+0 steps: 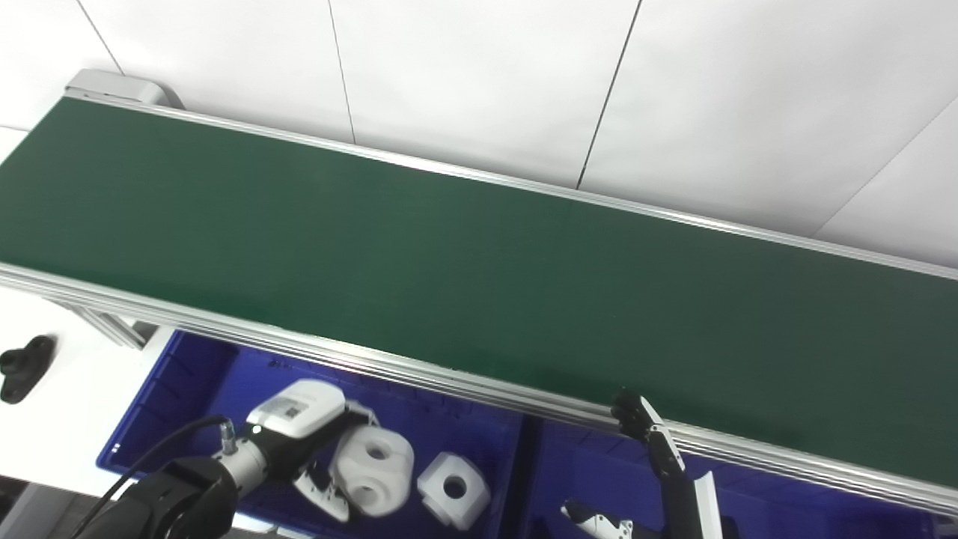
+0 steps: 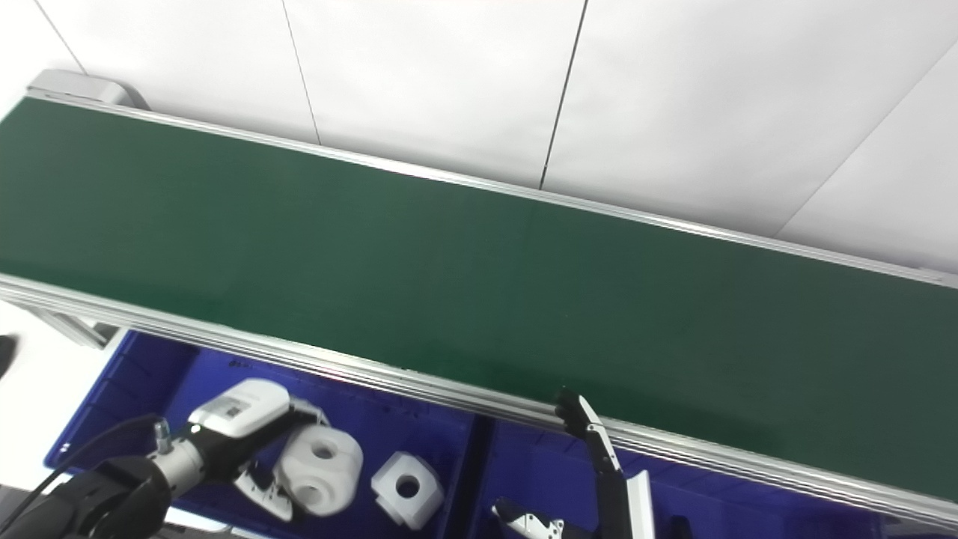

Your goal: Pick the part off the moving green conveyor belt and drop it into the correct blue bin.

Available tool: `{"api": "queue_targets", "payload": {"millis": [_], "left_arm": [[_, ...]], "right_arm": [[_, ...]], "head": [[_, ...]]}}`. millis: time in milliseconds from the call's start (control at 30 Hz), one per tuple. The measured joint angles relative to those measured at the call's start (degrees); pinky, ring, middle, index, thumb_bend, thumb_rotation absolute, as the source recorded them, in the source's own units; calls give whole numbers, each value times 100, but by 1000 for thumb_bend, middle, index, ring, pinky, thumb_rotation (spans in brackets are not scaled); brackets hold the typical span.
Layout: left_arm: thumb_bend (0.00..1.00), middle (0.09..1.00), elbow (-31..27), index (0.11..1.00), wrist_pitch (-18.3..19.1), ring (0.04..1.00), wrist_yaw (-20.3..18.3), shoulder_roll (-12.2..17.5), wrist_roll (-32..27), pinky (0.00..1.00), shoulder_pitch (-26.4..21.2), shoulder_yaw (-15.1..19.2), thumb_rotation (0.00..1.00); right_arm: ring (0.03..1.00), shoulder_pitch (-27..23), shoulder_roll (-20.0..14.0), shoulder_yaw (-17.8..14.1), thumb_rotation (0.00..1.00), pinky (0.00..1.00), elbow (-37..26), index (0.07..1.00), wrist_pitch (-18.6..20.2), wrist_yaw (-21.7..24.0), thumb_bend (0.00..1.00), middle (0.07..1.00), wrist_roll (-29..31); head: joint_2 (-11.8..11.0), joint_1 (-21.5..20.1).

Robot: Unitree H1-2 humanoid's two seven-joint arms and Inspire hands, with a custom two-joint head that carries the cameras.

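Note:
The green conveyor belt (image 1: 449, 284) runs from upper left to lower right and carries no part in either eye view. My left hand (image 1: 299, 442) hovers over the left blue bin (image 1: 187, 374), its fingers shut around a white part (image 1: 373, 468) with round holes. A second white part (image 1: 454, 490) with a hole lies in that bin just to the right. My right hand (image 1: 670, 479) is low over the right blue bin (image 1: 584, 464). One dark fingertip reaches up to the belt's near rail, the fingers are spread, and it holds nothing.
The belt's aluminium rail (image 1: 479, 385) overhangs the far edge of both bins. A dark divider (image 1: 524, 464) separates the bins. A small black object (image 1: 26, 363) lies on the white table at far left. A white panelled wall stands behind the belt.

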Motion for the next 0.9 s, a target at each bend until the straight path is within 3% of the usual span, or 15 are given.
{"api": "queue_targets", "payload": {"millis": [167, 300, 367, 433, 600, 733, 900], "left_arm": [[881, 976, -406, 952, 25, 971, 10, 10, 26, 1000, 279, 32, 877], [828, 960, -426, 939, -243, 950, 506, -6, -243, 1000, 687, 153, 794], [801, 938, -395, 920, -583, 929, 818, -83, -761, 972, 835, 268, 703], [802, 926, -285, 911, -1023, 920, 1083, -231, -1468, 923, 903, 297, 682], [824, 935, 120, 917, -1835, 927, 1193, -611, -2921, 875, 879, 128, 647], [805, 954, 433, 941, -2212, 931, 1157, -914, -3859, 886, 763, -81, 579], [835, 963, 536, 954, -2382, 948, 1036, -1248, -4503, 921, 434, -273, 537]], "right_arm": [[825, 17, -13, -25, 522, 792, 0, 885, 0, -55, 794, 861, -33], [827, 70, -25, -45, 526, 789, 0, 883, 0, -141, 801, 861, -50], [830, 79, -30, -54, 526, 791, 0, 884, 0, -156, 801, 862, -66], [833, 82, -32, -64, 528, 792, -1, 888, 0, -157, 794, 866, -72], [846, 239, -33, -154, 554, 815, -38, 898, 0, -140, 804, 875, -185], [847, 515, -32, -333, 530, 807, -252, 904, 0, 99, 822, 882, -188], [871, 790, 57, -606, 529, 837, -474, 923, 0, 500, 816, 901, -204]], "head": [[-9, -44], [-9, -114], [-17, -176], [-17, -298], [-26, -492], [-9, -789], [79, -1266]]}}
